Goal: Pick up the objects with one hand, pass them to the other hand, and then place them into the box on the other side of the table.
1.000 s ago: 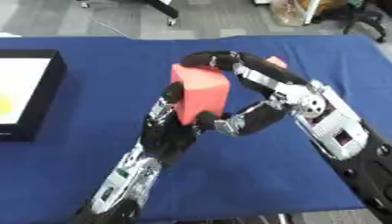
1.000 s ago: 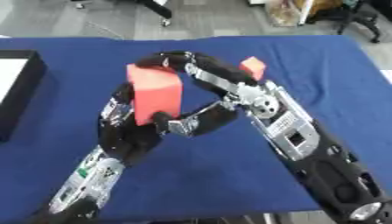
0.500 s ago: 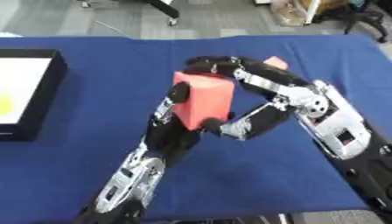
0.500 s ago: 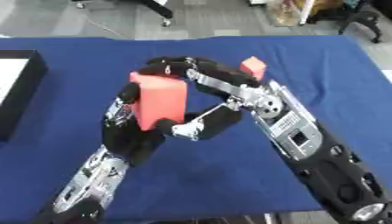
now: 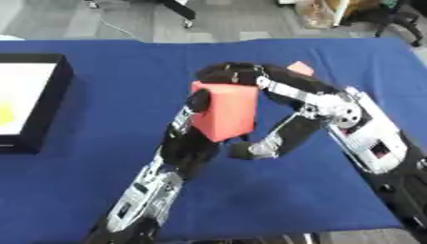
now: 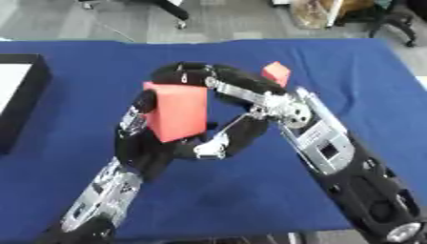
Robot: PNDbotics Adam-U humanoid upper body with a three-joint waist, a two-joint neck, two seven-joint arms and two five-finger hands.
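Both hands — left hand and right hand — curl round the red block mid-table; releasing right early risks dropping it short of the box.

The red block is covering part of the left hand, so just how its fingers are lying cannot be told. The right hand is arching over the block's top, its fingertips blurring into the dark. A smaller red block at 1 o'clock is partly hiding behind the right arm. The black box at 9 o'clock is being cut off by the picture's left edge.
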